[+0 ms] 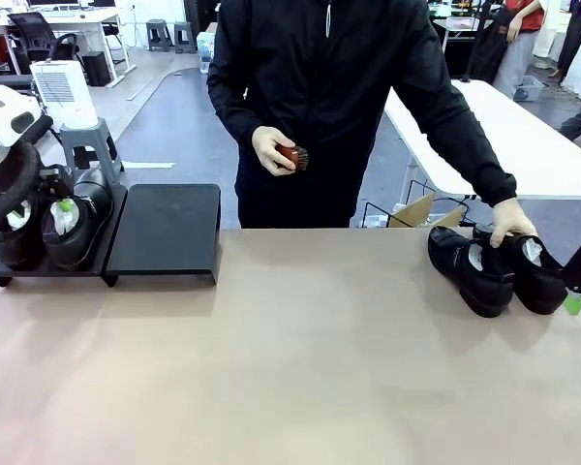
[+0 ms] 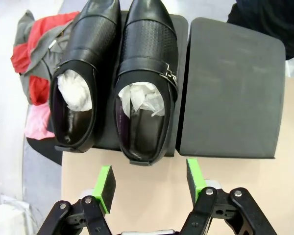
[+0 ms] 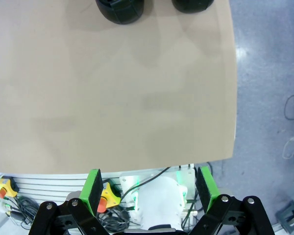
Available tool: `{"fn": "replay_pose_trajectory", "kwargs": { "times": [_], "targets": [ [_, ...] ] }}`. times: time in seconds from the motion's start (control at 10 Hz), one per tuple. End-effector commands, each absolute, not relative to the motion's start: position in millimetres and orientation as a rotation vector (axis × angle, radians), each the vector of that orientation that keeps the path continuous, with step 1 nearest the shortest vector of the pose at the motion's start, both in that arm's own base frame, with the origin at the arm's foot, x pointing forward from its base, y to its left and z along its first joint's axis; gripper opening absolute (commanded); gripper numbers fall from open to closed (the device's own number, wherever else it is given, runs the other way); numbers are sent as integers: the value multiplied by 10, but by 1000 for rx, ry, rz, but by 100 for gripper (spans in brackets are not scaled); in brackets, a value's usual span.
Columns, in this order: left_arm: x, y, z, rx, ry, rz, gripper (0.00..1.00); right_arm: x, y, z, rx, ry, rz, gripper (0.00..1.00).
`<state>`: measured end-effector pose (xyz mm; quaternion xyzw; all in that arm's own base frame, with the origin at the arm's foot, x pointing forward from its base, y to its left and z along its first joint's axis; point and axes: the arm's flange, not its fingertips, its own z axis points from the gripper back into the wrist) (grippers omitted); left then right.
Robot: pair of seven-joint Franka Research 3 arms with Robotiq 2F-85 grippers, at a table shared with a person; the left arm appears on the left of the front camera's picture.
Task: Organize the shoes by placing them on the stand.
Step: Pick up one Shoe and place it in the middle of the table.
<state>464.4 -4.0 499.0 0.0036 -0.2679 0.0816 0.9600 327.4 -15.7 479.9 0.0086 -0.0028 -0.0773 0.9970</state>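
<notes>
Black shoes (image 2: 147, 73) parallel, heels toward pincer (image 2: 149, 169)

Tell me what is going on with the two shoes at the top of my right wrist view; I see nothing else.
Observer: A person's hand rests on one of that pair of shoes.
Operator: Report the stand.
Observer: The left platform carries two shoes side by side; the right platform is bare.
Operator: Give me the left gripper.
Observer: The left gripper hangs open just in front of the loaded platform, holding nothing.
</notes>
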Motion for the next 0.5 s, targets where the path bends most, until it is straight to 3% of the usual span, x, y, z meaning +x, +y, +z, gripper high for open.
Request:
{"fn": "replay_pose_trajectory", "kwargs": {
  "times": [0.0,0.2,0.4],
  "targets": [
    [4461,-448,5010,-18,-552,86,76,3283,-158,4801,17,-11,-155,100],
    [3932,-1031,5233,-75,-551,-2,76,3283,-158,4801,17,-11,-155,100],
    [3389,-1326,5390,-193,-346,-55,76,3275,-155,4798,17,-5,-155,100]
  ]
}}
